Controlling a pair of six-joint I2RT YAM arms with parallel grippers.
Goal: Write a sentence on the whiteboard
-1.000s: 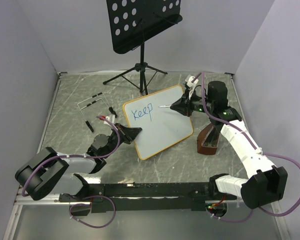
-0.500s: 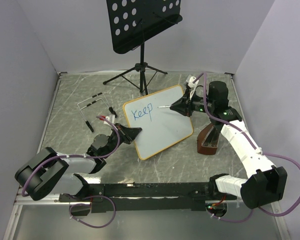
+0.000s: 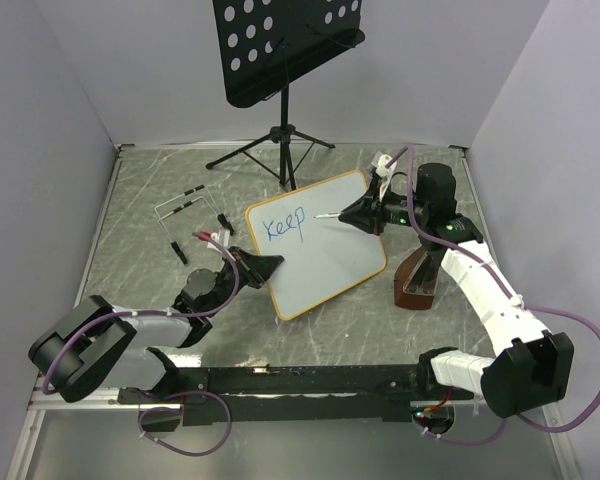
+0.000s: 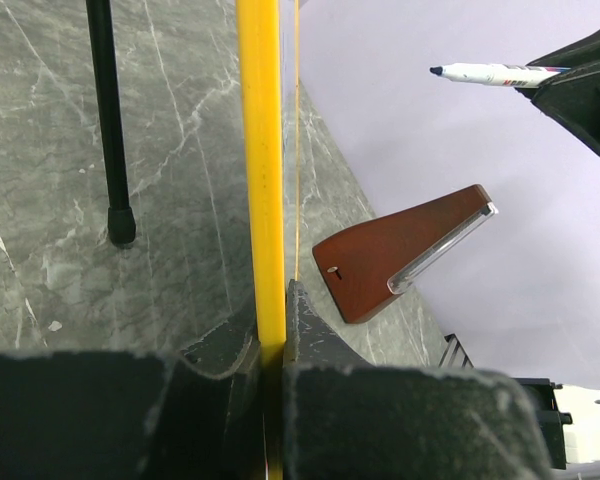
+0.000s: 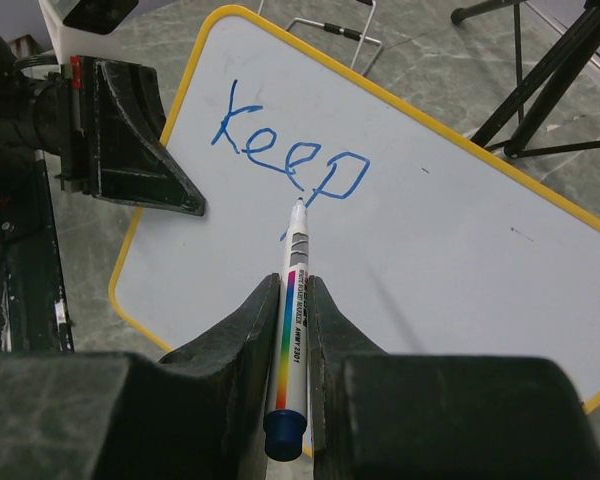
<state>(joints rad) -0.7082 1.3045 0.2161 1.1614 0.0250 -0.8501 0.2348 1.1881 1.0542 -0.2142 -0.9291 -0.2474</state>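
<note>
The whiteboard [image 3: 325, 262], white with a thin orange-yellow frame, lies tilted in the middle of the table. Of the sentence only "Keep" [image 3: 285, 227] shows, in blue, at the board's upper left. My left gripper [image 3: 270, 265] is shut on the board's left edge; the left wrist view shows the yellow frame [image 4: 261, 180] edge-on between the fingers. My right gripper [image 3: 358, 213] is shut on a white marker [image 5: 296, 310], uncapped. The marker's tip points at the board just right of and below the "p" [image 5: 332, 178] and hovers well clear of the surface.
A black perforated music stand [image 3: 280, 45] on a tripod [image 3: 280, 150] stands behind the board. A brown wedge-shaped object [image 3: 417, 280] sits right of the board under the right arm. A wire rack [image 3: 185, 205] and small black pieces [image 3: 180, 250] lie to the left.
</note>
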